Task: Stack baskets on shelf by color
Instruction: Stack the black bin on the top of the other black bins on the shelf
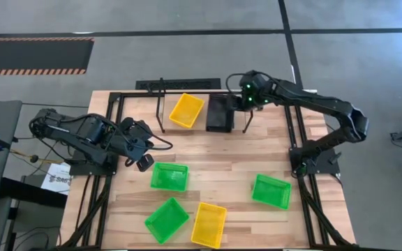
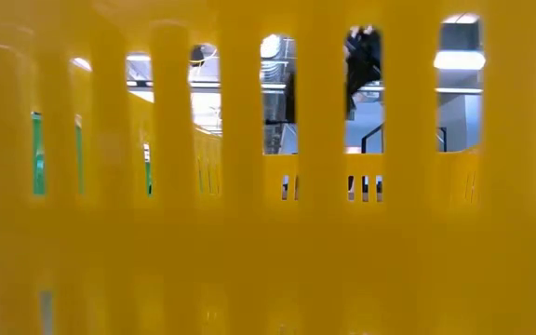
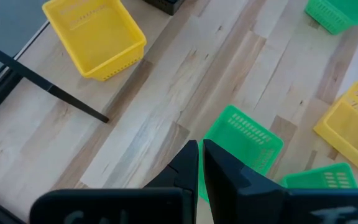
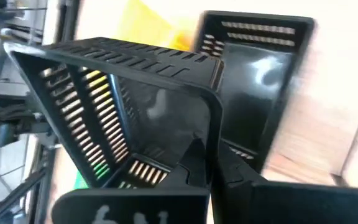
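On the table (image 1: 257,150), the shelf (image 1: 160,104) stands at twelve o'clock with a yellow basket and a black basket (image 1: 186,109) in it, and a second black basket held above the black one in the right gripper. Four baskets lie toward six: (image 1: 169,176), (image 1: 166,219), (image 1: 209,224), (image 1: 271,191).

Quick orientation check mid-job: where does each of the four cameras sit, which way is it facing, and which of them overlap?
High: overhead, straight down; table, both arms.
Low: tabletop height, blocked by a yellow basket; no arm identifiable.
Left wrist: past the shut left gripper at a green basket.
Right wrist: right gripper shut on a black basket.
Shared: high and left wrist both show the yellow basket on the shelf.
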`<state>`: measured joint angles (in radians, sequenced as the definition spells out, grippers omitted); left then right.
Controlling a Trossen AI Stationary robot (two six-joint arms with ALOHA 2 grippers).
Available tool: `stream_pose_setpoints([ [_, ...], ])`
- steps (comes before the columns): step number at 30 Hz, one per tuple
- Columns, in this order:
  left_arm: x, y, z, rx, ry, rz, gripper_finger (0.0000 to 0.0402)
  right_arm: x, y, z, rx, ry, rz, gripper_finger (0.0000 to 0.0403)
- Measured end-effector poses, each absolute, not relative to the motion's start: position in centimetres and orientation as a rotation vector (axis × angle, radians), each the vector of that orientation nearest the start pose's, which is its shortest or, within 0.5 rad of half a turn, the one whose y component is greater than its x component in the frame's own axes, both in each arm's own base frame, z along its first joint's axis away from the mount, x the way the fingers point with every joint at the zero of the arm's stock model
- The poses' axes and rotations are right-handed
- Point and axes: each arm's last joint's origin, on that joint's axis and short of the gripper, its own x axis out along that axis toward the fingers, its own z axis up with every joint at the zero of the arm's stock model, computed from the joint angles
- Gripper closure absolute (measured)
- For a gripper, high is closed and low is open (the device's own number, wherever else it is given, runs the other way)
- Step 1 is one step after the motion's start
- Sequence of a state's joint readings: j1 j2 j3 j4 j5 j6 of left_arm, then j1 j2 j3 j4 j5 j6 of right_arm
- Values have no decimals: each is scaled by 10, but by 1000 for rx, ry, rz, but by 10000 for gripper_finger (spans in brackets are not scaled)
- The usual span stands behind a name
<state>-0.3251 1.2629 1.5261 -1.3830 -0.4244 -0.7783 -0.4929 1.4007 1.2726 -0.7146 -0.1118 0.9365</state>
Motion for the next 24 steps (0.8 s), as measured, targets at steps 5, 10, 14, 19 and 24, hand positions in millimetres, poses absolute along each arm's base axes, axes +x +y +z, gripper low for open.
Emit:
stream_pose_setpoints([
  [5,195,-53,392,-287,929,470,391,249,-146,319,1133,610,-692,401],
  [10,195,-53,392,-286,930,471,391,247,-160,311,1143,640,-692,401],
  [14,195,-53,392,-286,928,472,391,250,-172,295,1165,715,-676,401],
  [19,195,-53,392,-284,925,474,391,257,-188,274,1185,784,-628,401],
  [24,195,-53,392,-287,924,475,391,257,-200,259,1172,833,-632,401],
])
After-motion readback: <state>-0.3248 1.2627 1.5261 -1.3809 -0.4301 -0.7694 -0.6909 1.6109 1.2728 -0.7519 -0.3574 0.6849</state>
